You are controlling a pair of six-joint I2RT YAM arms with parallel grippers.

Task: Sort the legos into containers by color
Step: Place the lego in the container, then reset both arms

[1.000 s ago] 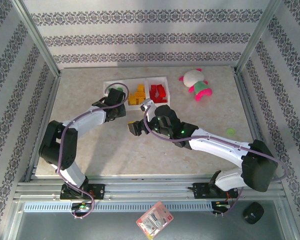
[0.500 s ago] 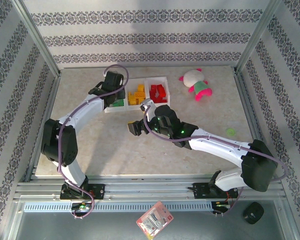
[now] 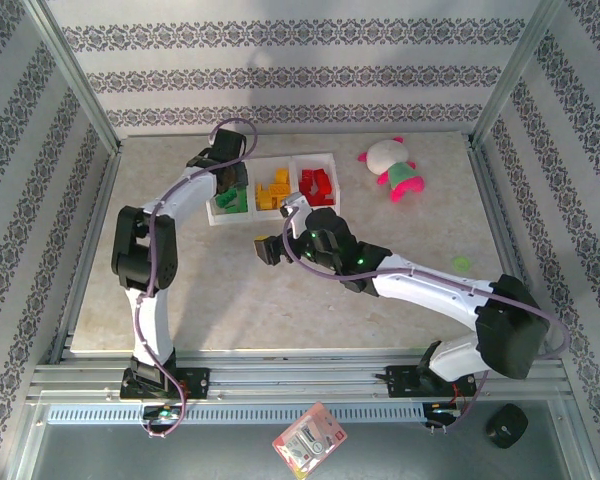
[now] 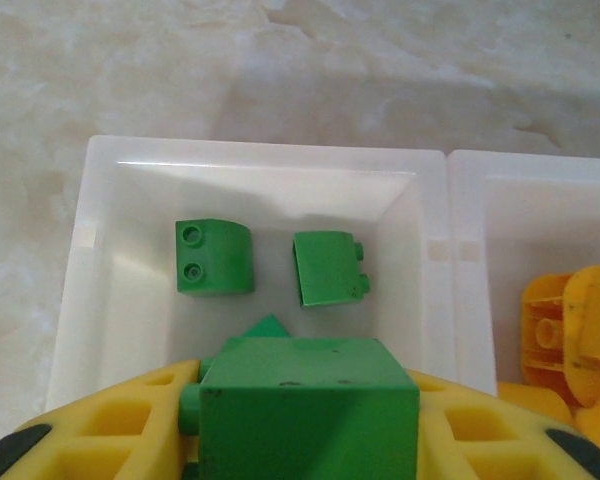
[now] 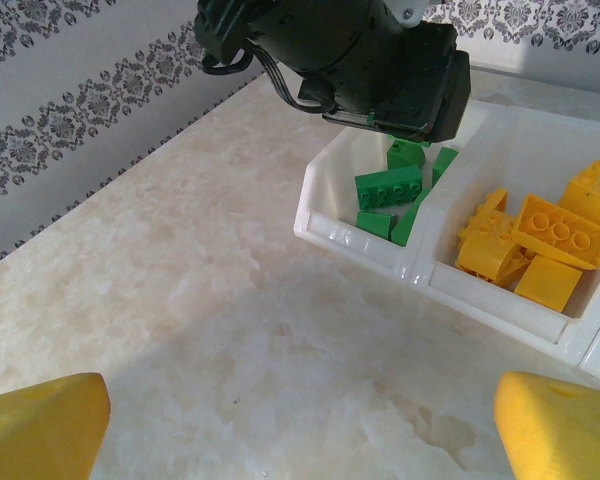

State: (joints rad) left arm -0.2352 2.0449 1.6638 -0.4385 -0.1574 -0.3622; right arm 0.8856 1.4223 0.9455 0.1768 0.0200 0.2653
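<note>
The left gripper (image 4: 305,440) is clamping a green brick (image 4: 310,395) directly above the tray's end compartment (image 4: 265,150), where several green legos (image 4: 213,257) are lying beneath the fingertips. Release is best made while centred here, clear of the wall shared with the yellow legos (image 4: 570,320) to the gripper's right. The right gripper (image 5: 300,430) is hanging spread and empty above the table (image 5: 230,330).

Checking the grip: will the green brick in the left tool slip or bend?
The green brick looks like rigid, smooth plastic: probably won't bend, might slip. Its flat faces in the left tool suggest a stable hold.
</note>
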